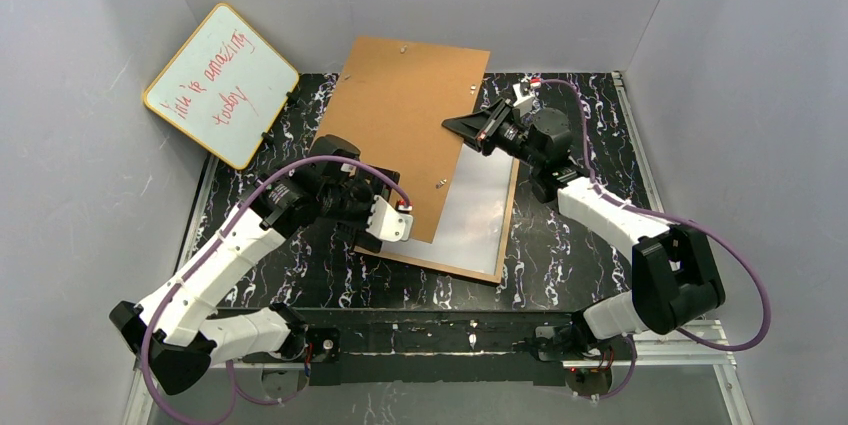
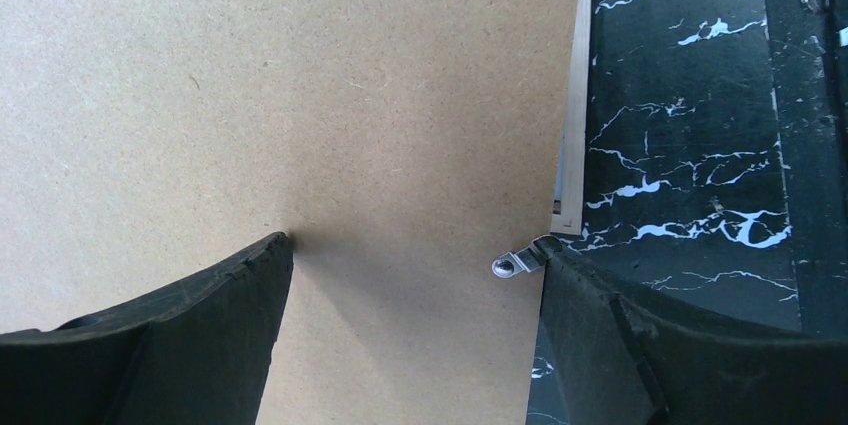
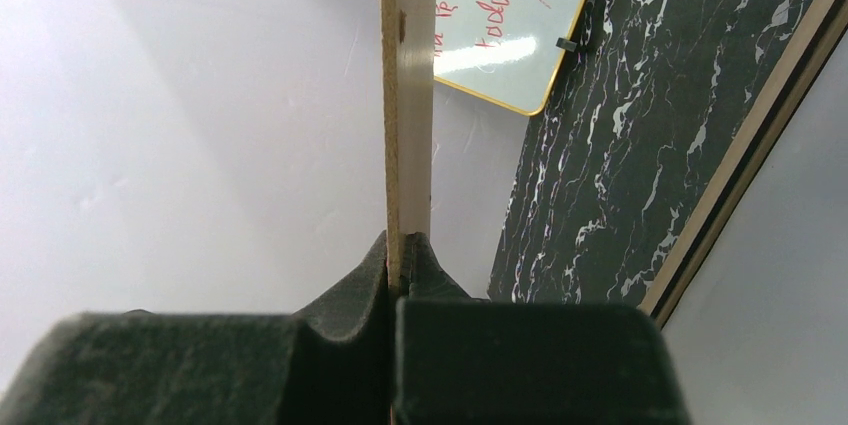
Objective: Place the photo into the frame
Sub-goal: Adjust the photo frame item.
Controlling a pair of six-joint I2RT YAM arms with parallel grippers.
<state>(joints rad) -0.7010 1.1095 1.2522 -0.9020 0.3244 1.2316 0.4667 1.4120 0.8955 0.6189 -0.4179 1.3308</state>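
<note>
The frame [image 1: 505, 237] lies back-up on the table, its light wood rim showing along the right and near sides. Inside it lies a pale white sheet [image 1: 480, 203], apparently the photo face down; no picture side shows. A brown hardboard backing panel [image 1: 405, 115] slants over the frame's left part. My right gripper [image 1: 462, 126] is shut on the panel's right edge [image 3: 408, 95], which stands thin between the pads. My left gripper [image 1: 388, 217] is open over the panel's near end [image 2: 300, 95]. Its right finger [image 2: 650, 345] sits beside a small metal tab [image 2: 515, 265].
A yellow-edged whiteboard [image 1: 222, 85] with red writing leans against the left wall. The black marbled table top [image 1: 580, 245] is ringed by grey walls on three sides. A metal rail [image 1: 470, 343] runs along the near edge between the arm bases.
</note>
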